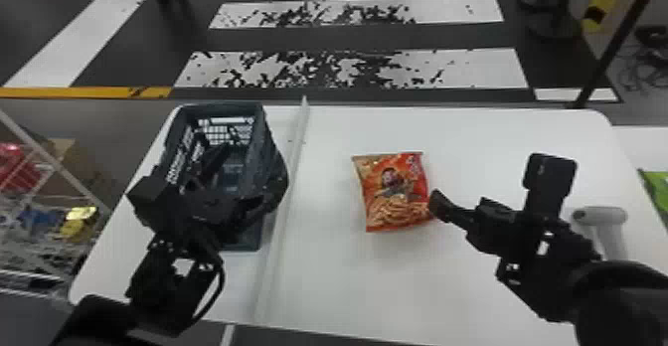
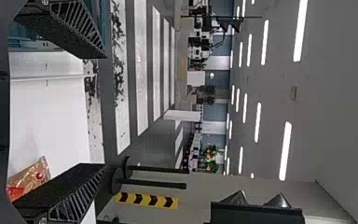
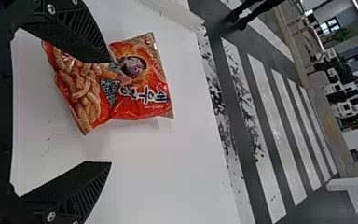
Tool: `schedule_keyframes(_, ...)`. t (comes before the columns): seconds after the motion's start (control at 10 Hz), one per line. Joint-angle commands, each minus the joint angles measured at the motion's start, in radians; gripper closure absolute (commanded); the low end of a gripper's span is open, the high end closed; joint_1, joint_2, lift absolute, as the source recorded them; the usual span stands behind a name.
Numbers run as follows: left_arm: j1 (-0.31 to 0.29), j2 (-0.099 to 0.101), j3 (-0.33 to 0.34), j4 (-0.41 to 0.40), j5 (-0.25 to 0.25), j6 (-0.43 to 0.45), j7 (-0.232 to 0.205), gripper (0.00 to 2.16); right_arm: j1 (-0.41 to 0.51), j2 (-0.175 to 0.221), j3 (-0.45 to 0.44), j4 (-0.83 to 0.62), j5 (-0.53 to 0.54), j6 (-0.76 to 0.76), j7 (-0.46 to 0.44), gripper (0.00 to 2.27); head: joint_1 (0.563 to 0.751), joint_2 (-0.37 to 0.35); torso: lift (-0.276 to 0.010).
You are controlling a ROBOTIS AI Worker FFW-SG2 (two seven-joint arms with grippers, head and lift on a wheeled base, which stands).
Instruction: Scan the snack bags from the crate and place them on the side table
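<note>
Snack bag (image 1: 395, 191): glossy, crinkled plastic film. Crate (image 1: 256, 143): dark, matt plastic with grid walls. Table (image 1: 472, 141): smooth, white, low sheen. Scanner (image 1: 601, 216): smooth light plastic. Gripper fingers (image 3: 70, 191): matt black, ribbed sides, metal screws (image 3: 51, 215).

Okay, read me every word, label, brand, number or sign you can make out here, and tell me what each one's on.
Snack bag: large printed lettering, left unquoted because I don't read out print.
Snack bag, small line by it: too small to read.
</note>
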Motion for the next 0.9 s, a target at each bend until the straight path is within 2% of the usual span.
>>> schedule_keyframes(0.0,0.001,-0.001,-0.003,0.006,-0.001,0.002,-0.001,0.04,-0.042,0.02,-0.028,0.035,-0.064,0.093,-0.003,0.11,0.695,0.141,-0.05)
schedule_keyframes(0.4,0.001,-0.001,-0.006,0.023,-0.001,0.002,-0.005,0.04,-0.134,0.062,-0.073,0.141,-0.15,0.179,-0.075,0.1,0.695,0.156,-0.05)
schedule_keyframes(0.8,-0.003,-0.002,-0.011,0.04,-0.001,0.002,-0.006,0.04,-0.217,0.079,-0.122,0.272,-0.255,0.194,-0.1,0.1,0.695,0.16,-0.05)
